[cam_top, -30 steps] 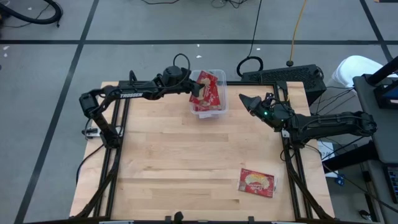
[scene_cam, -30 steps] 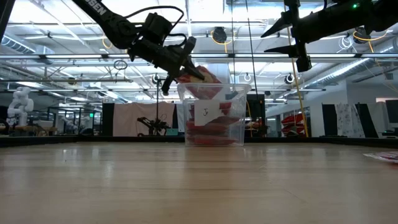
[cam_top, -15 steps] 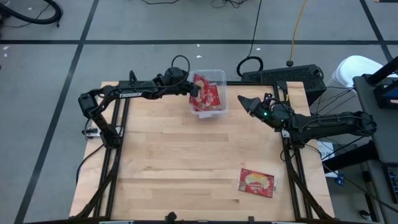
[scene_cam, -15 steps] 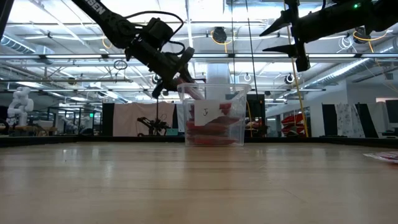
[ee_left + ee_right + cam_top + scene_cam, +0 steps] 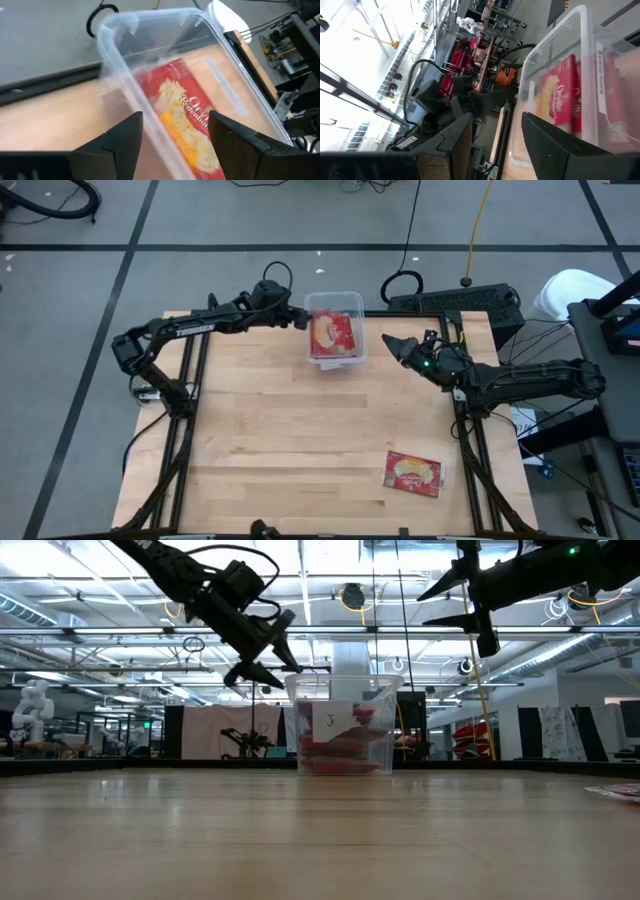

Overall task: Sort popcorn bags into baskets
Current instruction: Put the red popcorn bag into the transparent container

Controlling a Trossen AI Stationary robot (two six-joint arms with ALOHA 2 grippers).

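Observation:
A clear plastic basket (image 5: 347, 299) stands at the table's far edge, right of middle. A red popcorn bag (image 5: 333, 333) lies in it face up on other red bags (image 5: 340, 745). My left gripper (image 5: 303, 321) hangs open just left of the basket, above its rim, with nothing between its fingers (image 5: 127, 137). Another popcorn bag (image 5: 413, 473) lies flat on the wood at the near right. My right gripper (image 5: 393, 345) waits open and empty in the air, right of the basket.
A black device (image 5: 455, 302) with cables sits behind the table's far right corner. The arms' black frames (image 5: 185, 380) run along both side edges. Bare wood (image 5: 290, 420) fills the table's middle and near left.
My left gripper has opened and let go of the popcorn bag, then drawn back toward the table's left edge and tipped further down. The bag, which stood tilted over the basket's left rim, has fallen flat into the basket.

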